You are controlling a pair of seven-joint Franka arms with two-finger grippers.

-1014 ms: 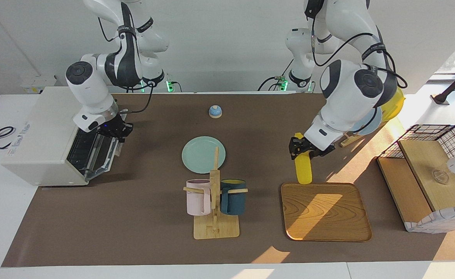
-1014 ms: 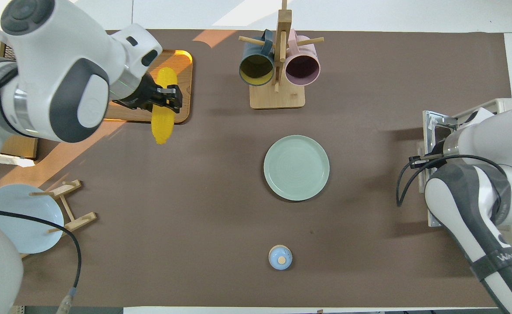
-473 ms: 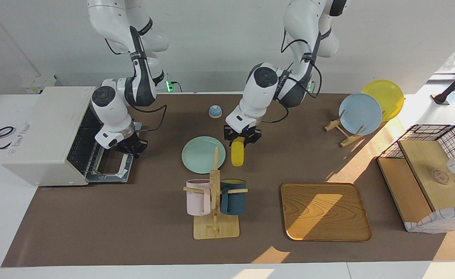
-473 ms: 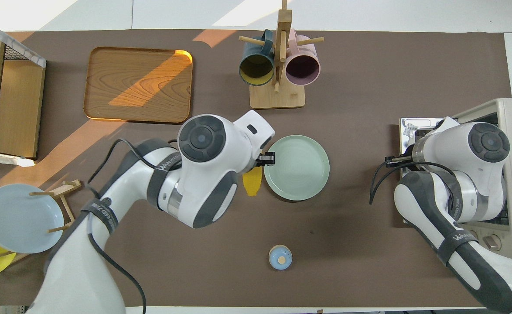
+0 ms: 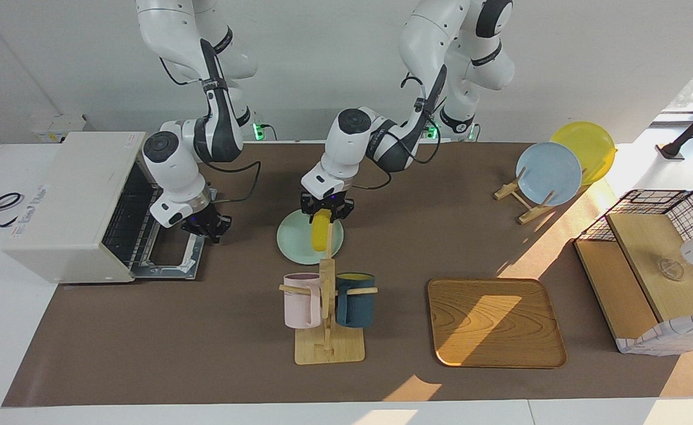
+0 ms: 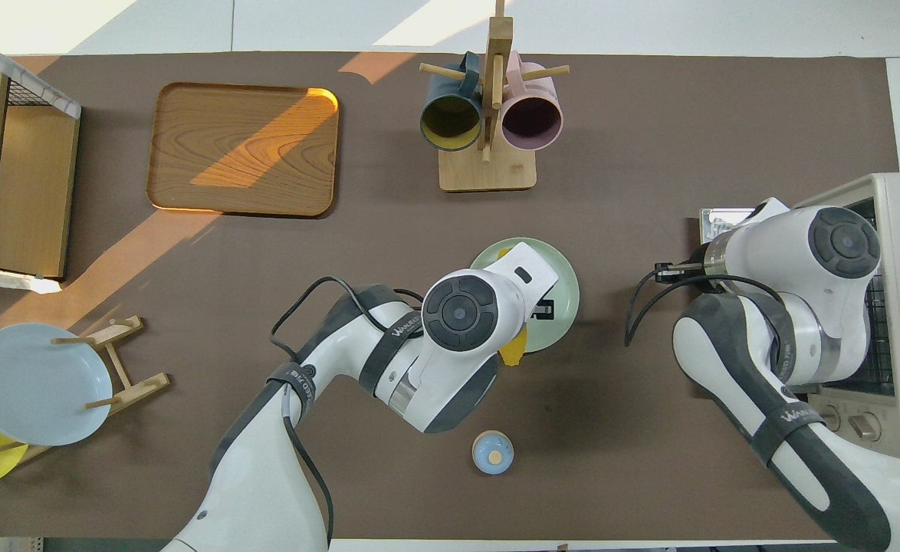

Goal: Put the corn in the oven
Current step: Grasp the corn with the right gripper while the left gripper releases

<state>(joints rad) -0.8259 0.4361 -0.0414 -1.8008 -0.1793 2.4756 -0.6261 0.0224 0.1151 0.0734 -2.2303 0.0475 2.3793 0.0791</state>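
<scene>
The yellow corn [image 5: 321, 235] lies about level in my left gripper [image 5: 324, 217], which is shut across its middle, over the pale green plate [image 5: 293, 242]. In the overhead view the left arm covers most of the corn [image 6: 513, 354]; only a yellow tip shows at the edge of the plate [image 6: 563, 276]. The white oven [image 5: 69, 195] stands at the right arm's end of the table. Its glass door [image 5: 166, 260] lies dropped open and the wire rack shows inside. My right gripper [image 5: 208, 229] is just over the door's handle edge.
A wooden mug rack [image 5: 327, 307] with a pink and a dark blue mug stands farther from the robots than the plate. There are also a wooden tray [image 5: 494, 321], a small blue bell [image 5: 327, 170], a rack with blue and yellow plates [image 5: 550, 171], and a wire-and-wood basket shelf [image 5: 653, 265].
My left gripper has carried the corn from over the tray's edge to over the green plate. The oven door has gone from part open to fully down, with my right gripper following it.
</scene>
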